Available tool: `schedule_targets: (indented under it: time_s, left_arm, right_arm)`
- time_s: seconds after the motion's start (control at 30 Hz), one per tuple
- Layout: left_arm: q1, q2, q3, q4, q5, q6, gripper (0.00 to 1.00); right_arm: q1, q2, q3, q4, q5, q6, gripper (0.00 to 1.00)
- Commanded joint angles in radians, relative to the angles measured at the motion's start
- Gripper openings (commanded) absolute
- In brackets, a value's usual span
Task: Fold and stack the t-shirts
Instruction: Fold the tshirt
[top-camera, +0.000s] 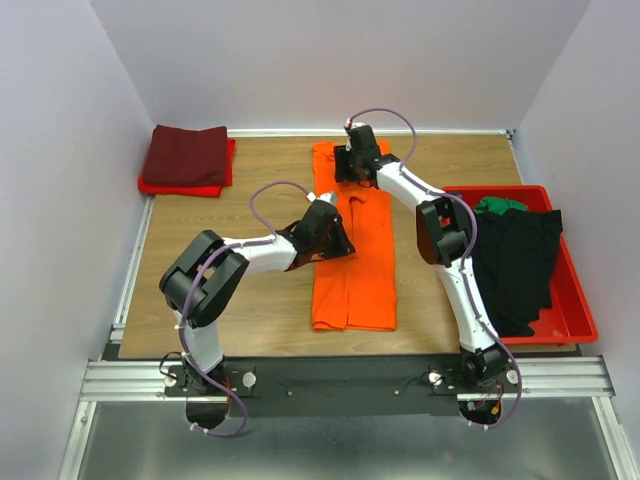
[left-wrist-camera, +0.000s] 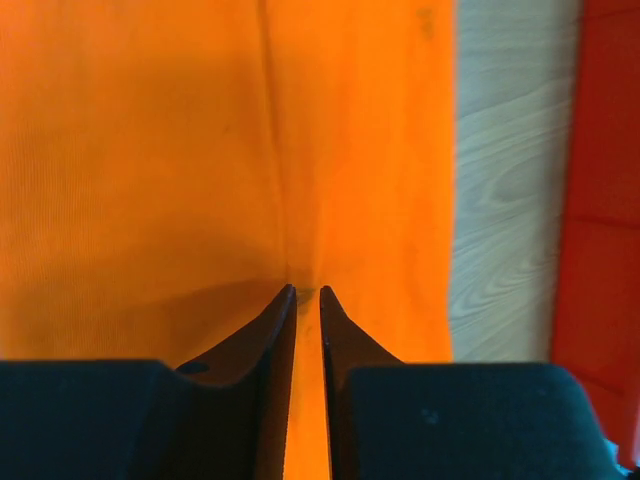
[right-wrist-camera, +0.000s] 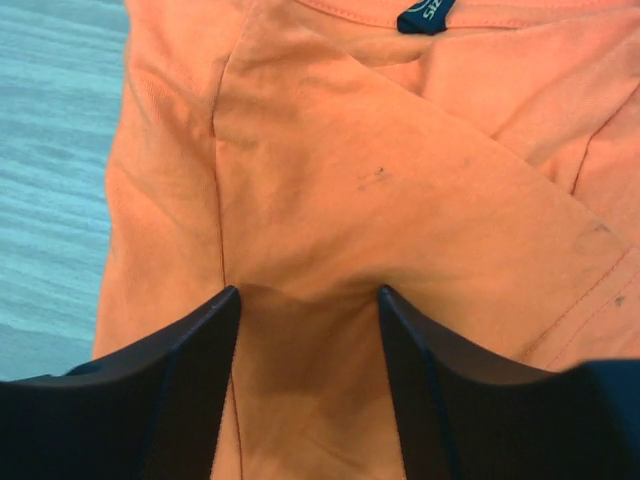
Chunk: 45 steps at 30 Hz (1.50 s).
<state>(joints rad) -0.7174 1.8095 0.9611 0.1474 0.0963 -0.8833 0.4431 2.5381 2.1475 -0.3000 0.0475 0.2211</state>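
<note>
A bright orange t-shirt (top-camera: 355, 265) lies folded into a long strip down the middle of the table. My left gripper (top-camera: 343, 243) is at its left side about halfway along; in the left wrist view its jaws (left-wrist-camera: 307, 290) are almost closed, empty, just over the orange t-shirt (left-wrist-camera: 150, 150). My right gripper (top-camera: 348, 168) is at the far collar end. Its jaws (right-wrist-camera: 308, 292) are open, tips down on the orange t-shirt (right-wrist-camera: 400, 180), with cloth bunched between them. A folded maroon t-shirt (top-camera: 186, 155) lies on a red one (top-camera: 150, 186) at the far left.
A red plastic tray (top-camera: 572, 310) at the right holds a black t-shirt (top-camera: 515, 265) and a green one (top-camera: 498, 206); the black cloth reaches up to the tray's right rim. Grey walls close the table on three sides. A metal rail runs along the near edge.
</note>
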Motion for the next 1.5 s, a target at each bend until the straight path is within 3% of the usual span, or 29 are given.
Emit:
schedule_targets:
  time_s: [0.0, 0.33, 0.5, 0.6, 0.9, 1.1, 1.23, 1.47]
  left_arm:
    - [0.009, -0.024, 0.059, 0.017, 0.043, 0.035, 0.25]
    - [0.021, -0.216, -0.108, -0.066, -0.064, 0.049, 0.2]
    - [0.001, -0.265, -0.211, -0.06, -0.069, 0.044, 0.15]
    - [-0.036, -0.28, -0.246, -0.058, -0.069, 0.041, 0.13]
    - [-0.122, -0.297, -0.331, -0.062, -0.087, 0.015, 0.12]
    - [-0.126, -0.308, -0.346, -0.077, -0.089, 0.047, 0.16]
    - [-0.123, -0.311, -0.335, -0.085, -0.101, 0.082, 0.26]
    - [-0.102, -0.418, -0.295, -0.146, -0.159, 0.084, 0.28]
  right_arm:
    - [-0.007, 0.013, 0.031, -0.085, -0.037, -0.045, 0.67]
    - [-0.007, -0.231, -0.176, -0.083, 0.023, 0.012, 0.64]
    - [-0.001, -0.26, -0.29, -0.082, 0.026, 0.041, 0.4]
    - [-0.001, -0.266, -0.362, -0.079, 0.055, 0.055, 0.33]
    - [-0.001, -0.271, -0.469, -0.074, 0.136, 0.063, 0.33]
    - [-0.001, -0.373, -0.5, -0.074, 0.088, 0.089, 0.43]
    - [0.003, -0.542, -0.592, -0.074, 0.04, 0.142, 0.5]
    - [0.135, -0.879, -0.978, -0.028, 0.023, 0.233, 0.5]
